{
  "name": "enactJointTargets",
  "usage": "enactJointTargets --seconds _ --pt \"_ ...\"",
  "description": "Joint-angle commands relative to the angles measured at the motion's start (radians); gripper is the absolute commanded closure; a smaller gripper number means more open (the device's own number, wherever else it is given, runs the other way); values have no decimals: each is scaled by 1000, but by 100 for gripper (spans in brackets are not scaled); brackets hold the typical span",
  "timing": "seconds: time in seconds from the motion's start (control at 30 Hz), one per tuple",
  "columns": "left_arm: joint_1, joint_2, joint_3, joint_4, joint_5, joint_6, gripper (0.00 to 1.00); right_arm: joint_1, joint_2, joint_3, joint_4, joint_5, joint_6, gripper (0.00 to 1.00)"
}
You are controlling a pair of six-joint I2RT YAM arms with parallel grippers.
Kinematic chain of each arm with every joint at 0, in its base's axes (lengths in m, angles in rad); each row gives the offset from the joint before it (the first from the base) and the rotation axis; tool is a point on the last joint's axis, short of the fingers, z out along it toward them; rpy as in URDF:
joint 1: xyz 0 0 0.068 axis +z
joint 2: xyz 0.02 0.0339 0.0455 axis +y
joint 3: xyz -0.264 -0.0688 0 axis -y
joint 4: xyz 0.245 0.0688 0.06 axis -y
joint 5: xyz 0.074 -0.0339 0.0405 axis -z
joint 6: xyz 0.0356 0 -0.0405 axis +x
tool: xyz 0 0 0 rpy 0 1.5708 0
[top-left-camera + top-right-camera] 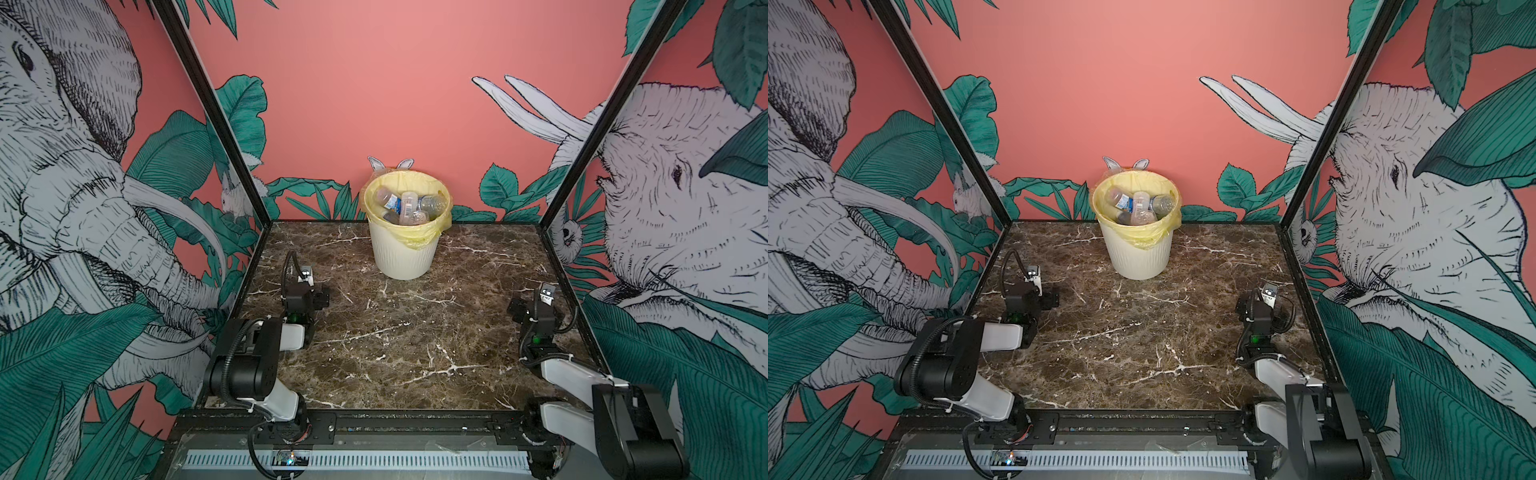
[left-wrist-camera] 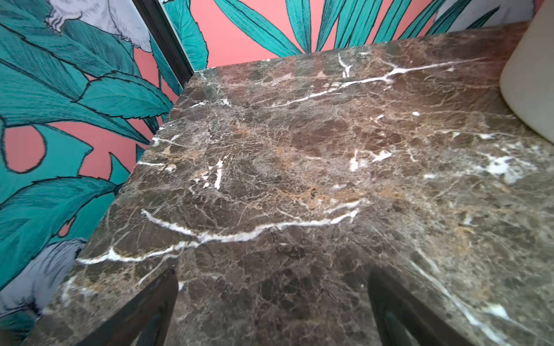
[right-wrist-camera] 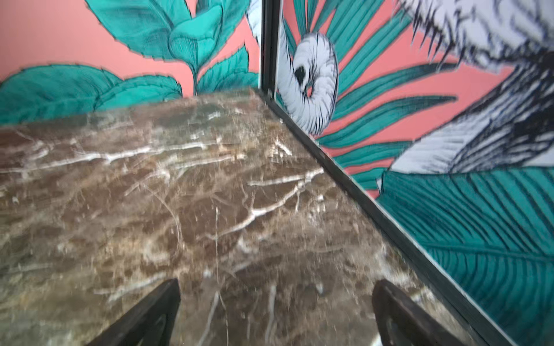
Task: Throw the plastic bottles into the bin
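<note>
Left pincer [image 2: 272,280], right pincer [image 3: 277,286] both spread, empty, clear plastic bottles [image 1: 409,205] heaped in ribbed cream bin [image 1: 401,257], veined marble tabletop [image 1: 415,340]

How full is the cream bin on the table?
Well filled: in both top views plastic bottles lie heaped close under the rim of the bin. Heap depth: cannot tell.

Soft, even, fairly bright light fills both top views; shadows on the counter [image 1: 415,353] are faint. Motion blur smears the whole right wrist view. The left wrist view is sharper, though its near jaws and the bin [image 2: 527,75] look unfocused.
</note>
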Motion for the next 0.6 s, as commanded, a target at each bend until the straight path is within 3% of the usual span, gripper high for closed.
enactJointTargets --seconds 0.0,0.2,0.27,0.37,0.47,0.57 --pt "4 -18 -9 53 61 12 1 -4 70 -39 291 48 -58 1" --pt "5 -10 -13 76 52 14 0 -6 252 -63 506 12 -72 0" --pt "5 -11 -12 72 53 15 0 -7 308 -83 613 -61 -107 0" --pt "5 -12 -12 70 54 14 0 -9 350 -71 621 -140 -135 0" --pt "5 -15 -12 64 55 14 0 -11 433 -58 694 -142 -141 0" --pt "5 -15 -12 64 56 14 0 -14 385 -28 575 -132 -128 0"
